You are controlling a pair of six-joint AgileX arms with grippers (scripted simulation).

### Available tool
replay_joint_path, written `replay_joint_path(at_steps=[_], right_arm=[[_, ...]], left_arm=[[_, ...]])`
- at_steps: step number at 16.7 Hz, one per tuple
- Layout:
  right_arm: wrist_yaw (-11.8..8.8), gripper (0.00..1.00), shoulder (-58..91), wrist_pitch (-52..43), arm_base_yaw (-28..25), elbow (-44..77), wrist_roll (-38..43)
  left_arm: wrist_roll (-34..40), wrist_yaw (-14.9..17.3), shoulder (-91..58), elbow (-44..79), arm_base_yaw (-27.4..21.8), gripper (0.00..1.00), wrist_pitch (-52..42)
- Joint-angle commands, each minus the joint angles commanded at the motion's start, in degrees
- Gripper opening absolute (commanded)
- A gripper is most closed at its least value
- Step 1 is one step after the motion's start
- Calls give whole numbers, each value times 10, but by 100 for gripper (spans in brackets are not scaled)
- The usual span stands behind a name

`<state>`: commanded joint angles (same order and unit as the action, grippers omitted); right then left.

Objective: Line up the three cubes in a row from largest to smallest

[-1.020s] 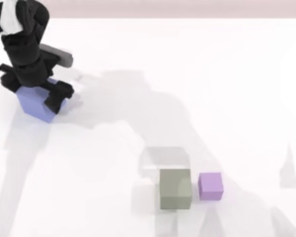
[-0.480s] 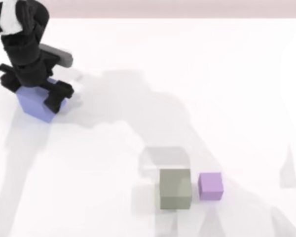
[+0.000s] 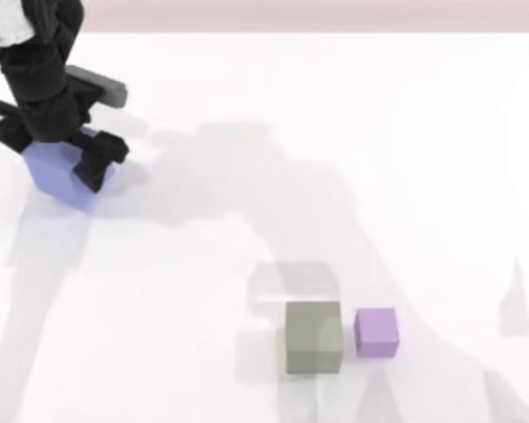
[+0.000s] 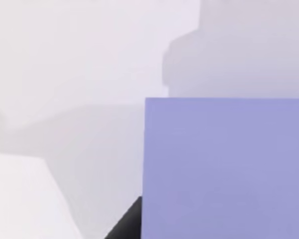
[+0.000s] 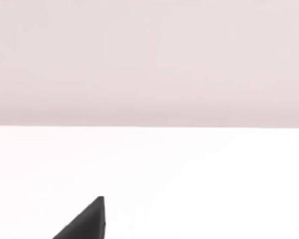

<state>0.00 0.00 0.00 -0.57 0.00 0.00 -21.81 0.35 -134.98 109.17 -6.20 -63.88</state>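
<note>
Periwinkle cube, top view: the periwinkle blue cube (image 3: 63, 172) sits at the far left of the table (image 3: 335, 132), well apart from the other two cubes.
Left gripper, top view: the left gripper (image 3: 57, 150) straddles the blue cube, one dark finger on each side. It looks closed on the cube, though the arm hides most of the contact.
Row so far, top view: the olive cube (image 3: 314, 337) and the lilac cube (image 3: 376, 331) stand just beside each other near the front centre, olive to the left, a narrow gap between them.
Right arm, top view: not visible in the frame, apparently parked off the right edge.
Left wrist view: one flat face of the blue cube (image 4: 224, 169) fills much of the picture, with a dark finger (image 4: 127, 226) at its lower edge.
Right wrist view: only bare table and a sliver of its own dark finger (image 5: 87, 221); I cannot tell how its fingers stand.
Handling: the blue cube is likely rigid and matte, so not slippery. As the largest it needs a wide span.
Where to hold: two opposite flat faces, centred, so it does not twist.
Remaining: the blue cube probably belongs left of the olive one.
</note>
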Motion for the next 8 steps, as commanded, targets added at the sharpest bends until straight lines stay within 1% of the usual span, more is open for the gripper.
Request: replay_joint_path(at_steps=[4, 8], right_arm=[[0, 100, 0, 0, 0, 0, 0], [0, 100, 0, 0, 0, 0, 0]], left_arm=[[1, 0, 18, 61, 6, 0, -83], [2, 0, 23, 71, 8, 0, -95]])
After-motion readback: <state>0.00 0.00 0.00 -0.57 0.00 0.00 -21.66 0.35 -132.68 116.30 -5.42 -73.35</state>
